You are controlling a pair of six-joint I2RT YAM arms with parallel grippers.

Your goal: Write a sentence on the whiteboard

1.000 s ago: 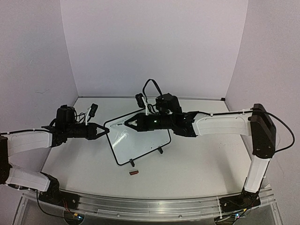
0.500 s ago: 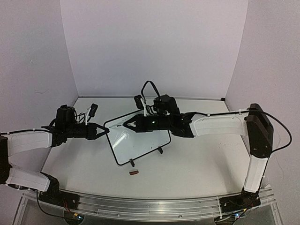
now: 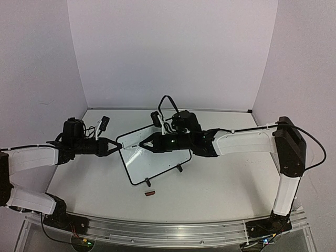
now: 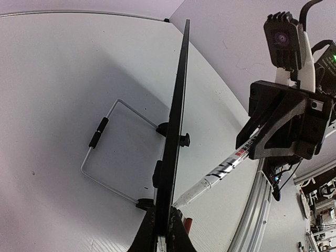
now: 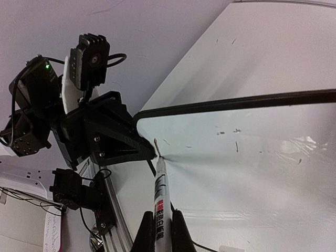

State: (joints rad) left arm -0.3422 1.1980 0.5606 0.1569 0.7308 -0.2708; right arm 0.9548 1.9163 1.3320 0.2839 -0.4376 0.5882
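The whiteboard stands tilted on the table on its little black feet. My left gripper is shut on its left edge. In the left wrist view the board shows edge-on between my left gripper's jaws. My right gripper is shut on a white marker, and its tip touches the board face right beside the left gripper. A short dark stroke runs up from the tip. No readable sentence shows, only a few small dark specks.
A small dark red cap lies on the table in front of the board. A wire stand is behind the board. An aluminium rail runs along the near edge. Walls close the back and sides.
My right gripper has moved down and a little nearer with the marker, keeping the tip near the board's left edge. The left gripper and board have stayed still.
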